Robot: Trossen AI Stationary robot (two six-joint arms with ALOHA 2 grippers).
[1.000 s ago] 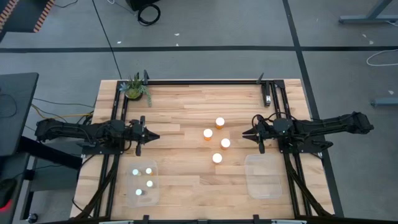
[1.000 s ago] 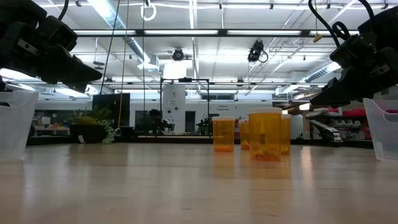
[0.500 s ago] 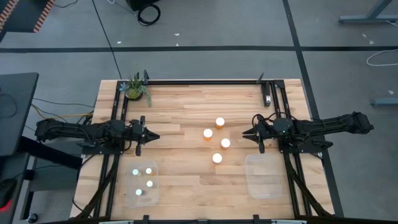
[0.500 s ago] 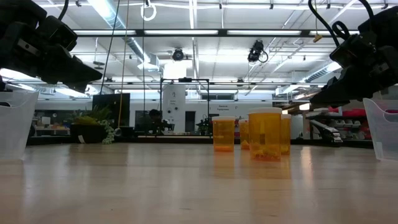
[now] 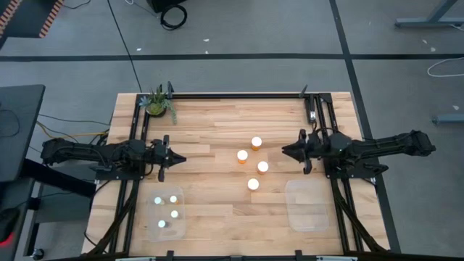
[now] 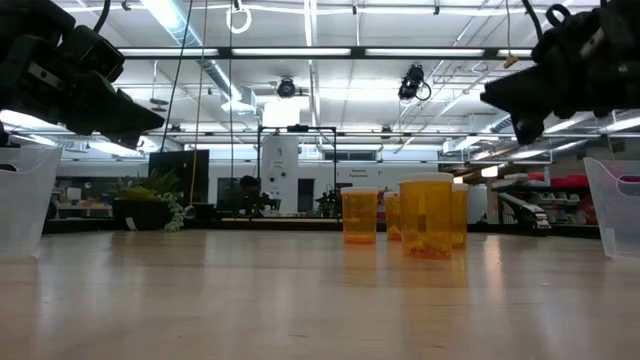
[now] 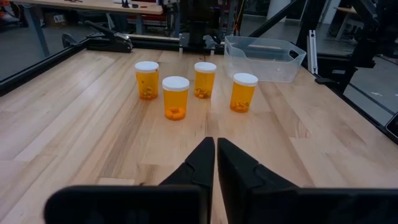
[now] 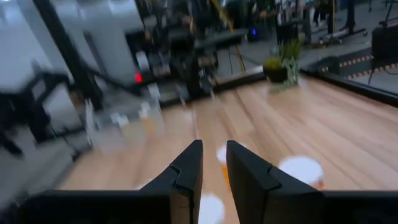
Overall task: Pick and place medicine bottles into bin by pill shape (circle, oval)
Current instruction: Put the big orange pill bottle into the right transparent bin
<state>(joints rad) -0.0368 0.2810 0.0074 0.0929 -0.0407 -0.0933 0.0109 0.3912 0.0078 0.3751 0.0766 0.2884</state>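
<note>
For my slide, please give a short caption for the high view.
Four orange bottles stand mid-table, four whitish bottles fill the left bin, the right bin is empty.

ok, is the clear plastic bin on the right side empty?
Empty: the clear plastic bin shows only bare bottom from above; four orange bottles stand outside.

The high view looks straight down on the whole counter (image 5: 232, 130) from well above. The low view sits at counter height, looking level across the wood into the room. The left wrist view looks along the counter past its own dark fingers (image 7: 199, 165), fairly near the orange bottles (image 7: 176, 97). All three share those bottles. The right wrist view tilts down over the counter, blurred.
</note>
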